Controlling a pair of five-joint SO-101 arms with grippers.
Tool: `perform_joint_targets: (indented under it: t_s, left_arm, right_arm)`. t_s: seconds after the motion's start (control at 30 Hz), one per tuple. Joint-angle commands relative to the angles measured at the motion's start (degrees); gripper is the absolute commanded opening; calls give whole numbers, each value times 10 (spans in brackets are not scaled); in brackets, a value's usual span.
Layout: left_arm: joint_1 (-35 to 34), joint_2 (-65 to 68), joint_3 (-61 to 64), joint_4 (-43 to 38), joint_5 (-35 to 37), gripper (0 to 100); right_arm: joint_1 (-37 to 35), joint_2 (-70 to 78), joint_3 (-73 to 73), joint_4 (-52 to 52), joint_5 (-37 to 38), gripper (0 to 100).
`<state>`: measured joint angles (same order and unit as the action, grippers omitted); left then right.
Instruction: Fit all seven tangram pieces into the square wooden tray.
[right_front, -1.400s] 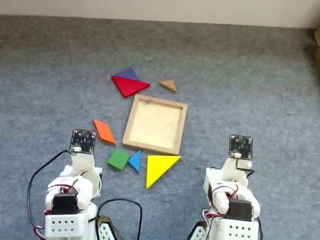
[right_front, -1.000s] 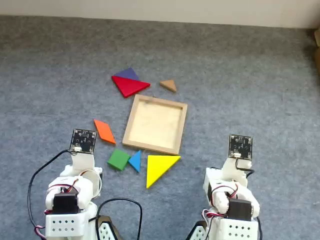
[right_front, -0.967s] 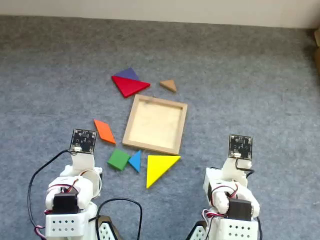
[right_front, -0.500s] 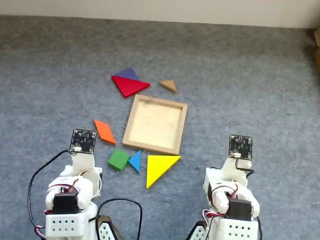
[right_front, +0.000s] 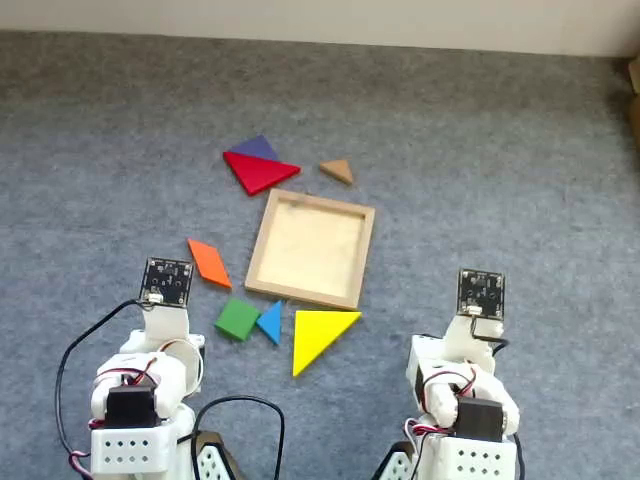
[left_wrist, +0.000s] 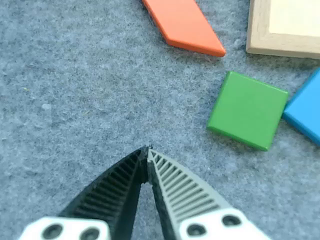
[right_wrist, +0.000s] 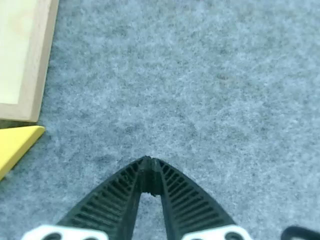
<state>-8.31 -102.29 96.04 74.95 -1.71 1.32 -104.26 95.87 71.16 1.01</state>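
Two arms sit at your 6 o'clock edge, side by side, and both tools are clenched on nothing. The left gripper (left_wrist: 148, 152) has its ribbed fingertips pressed together over bare grey carpet (right_front: 500, 150). The right gripper (right_wrist: 149, 163) is pinched closed the same way, also with carpet under it.

Take the square wooden tray (right_front: 302, 295) as your dial, lying slightly skewed at the middle of the carpet. All seven pieces lie on the carpet around it, outside its rim.

Nearest to you, at 6 o'clock, the big yellow triangle (right_front: 318, 335) lies flat. One of its corners is just beside the tray's near right corner.

At 7 o'clock comes the small blue triangle (right_front: 270, 321). The green square (right_front: 237, 319) is just beside it on the left, corner to corner, ahead of your left gripper.

Move on to 9 o'clock and you have the orange parallelogram (right_front: 209, 261). It lies near the tray's left rim but apart from it.

Past the tray, at 11 o'clock, the large red triangle (right_front: 258, 170) sits with one corner near the far rim. The purple triangle (right_front: 257, 148) is tucked against its far edge.

Just past 12 o'clock, the small brown triangle (right_front: 338, 171) lies alone. It is near the red one and apart from the rim.
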Motion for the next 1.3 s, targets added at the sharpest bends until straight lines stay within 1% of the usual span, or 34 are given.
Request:
perform_joint_targets:
  t_s: [0.0,0.27,0.6,0.87,1.0,1.17,1.27]
  left_arm:
    - [-4,-4,11,3,3,5]
    - [-4,-4,11,3,3,5]
    - [-4,-4,11,3,3,5]
    - [-4,-4,11,3,3,5]
    - [-4,-4,11,3,3,5]
    - [-4,-4,11,3,3,5]
    - [-4,-4,11,3,3,5]
  right_arm:
    - [7,-8,52,5,6,5]
    - [6,-8,52,5,4,5]
    - [-28,-8,52,5,3,5]
    - [-9,-9,41,0,5,5]
    - [-9,-6,-57,-21,3,5]
    - [-9,-4,-185,-16,1,5]
    - [-10,4,-244,-16,-35,5]
